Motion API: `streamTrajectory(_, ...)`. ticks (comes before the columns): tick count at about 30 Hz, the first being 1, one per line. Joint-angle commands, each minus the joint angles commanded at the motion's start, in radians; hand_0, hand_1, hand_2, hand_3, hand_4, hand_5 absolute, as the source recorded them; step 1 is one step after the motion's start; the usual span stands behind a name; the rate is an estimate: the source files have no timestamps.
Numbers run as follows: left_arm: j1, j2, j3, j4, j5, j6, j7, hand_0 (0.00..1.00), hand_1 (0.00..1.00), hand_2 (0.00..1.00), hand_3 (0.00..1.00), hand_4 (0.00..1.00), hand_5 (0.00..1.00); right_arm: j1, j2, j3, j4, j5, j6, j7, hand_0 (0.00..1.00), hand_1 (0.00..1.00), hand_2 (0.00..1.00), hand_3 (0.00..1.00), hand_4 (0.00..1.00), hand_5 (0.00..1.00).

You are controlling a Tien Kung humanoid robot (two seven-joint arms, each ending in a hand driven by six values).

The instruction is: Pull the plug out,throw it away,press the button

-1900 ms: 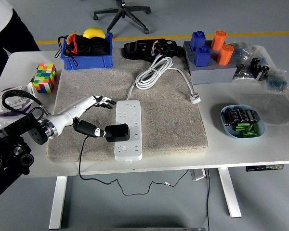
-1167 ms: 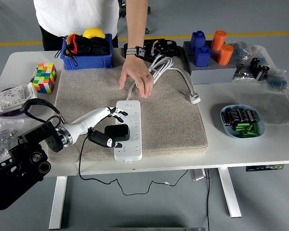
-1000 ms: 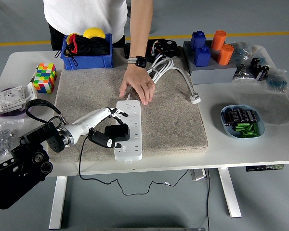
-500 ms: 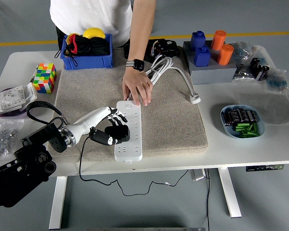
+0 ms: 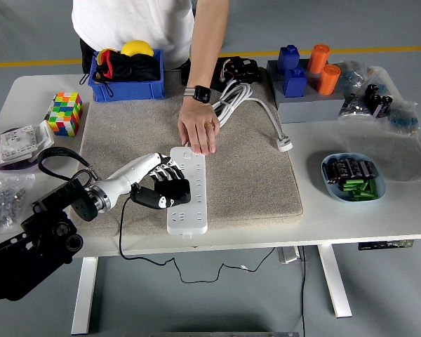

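Nearest you, the left arm (image 5: 63, 210) comes in from the lower left corner and stretches low over the table (image 5: 379, 217) toward the middle, its pale forearm ending in the left hand (image 5: 163, 181). That hand lies over the black plug (image 5: 170, 193), with its fingers (image 5: 170, 173) curled down across the top of it, so you can count the plug as gripped; the plug itself sits in the left side of the white power strip (image 5: 187, 189), about halfway along it. A thin black cable (image 5: 121, 235) runs from the plug over the table's near edge and hangs below. The strip lies lengthwise on a beige mat (image 5: 252, 168). At the strip's far end, a person's hand (image 5: 198, 128) presses flat on it, fingertips touching the casing, with a watch (image 5: 200, 93) on the wrist. Beyond that hand the strip's white cord (image 5: 249, 98) lies coiled on the mat, its own plug out to the right. To your right sits a bowl of batteries (image 5: 353, 177). On the left edge stands a colour cube (image 5: 64, 113), and behind it a blue bin (image 5: 126, 73).
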Motion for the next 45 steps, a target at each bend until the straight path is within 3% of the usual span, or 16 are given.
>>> streamTrajectory(13,0.011,0.016,-0.058,-0.052,-0.029,-0.009,-0.007,0.354,0.25,0.262,0.455,0.655,0.002,-0.003,0.003,0.004,0.0,-0.002,0.0,0.001,0.74,0.66,0.644,0.614,0.659,0.482)
streamTrajectory(18,0.006,0.02,-0.072,-0.045,-0.06,-0.013,-0.014,0.357,0.251,0.262,0.454,0.658,0.002,-0.002,0.004,0.002,0.0,0.001,0.0,0.003,0.74,0.66,0.644,0.614,0.658,0.482)
streamTrajectory(33,-0.003,0.009,-0.031,-0.021,-0.083,-0.011,-0.021,0.363,0.25,0.261,0.451,0.661,0.002,-0.003,0.005,0.004,0.0,0.0,0.0,0.001,0.74,0.661,0.644,0.613,0.658,0.483)
streamTrajectory(38,0.0,0.012,-0.091,-0.02,-0.069,-0.008,-0.026,0.363,0.25,0.261,0.451,0.661,0.002,-0.003,0.005,0.004,0.0,0.0,0.0,0.001,0.74,0.661,0.644,0.613,0.658,0.483)
streamTrajectory(45,-0.032,0.013,-0.185,0.07,-0.049,0.007,-0.04,0.375,0.25,0.261,0.453,0.664,0.002,-0.004,0.006,0.005,0.0,0.0,0.0,-0.001,0.74,0.662,0.644,0.614,0.659,0.48)
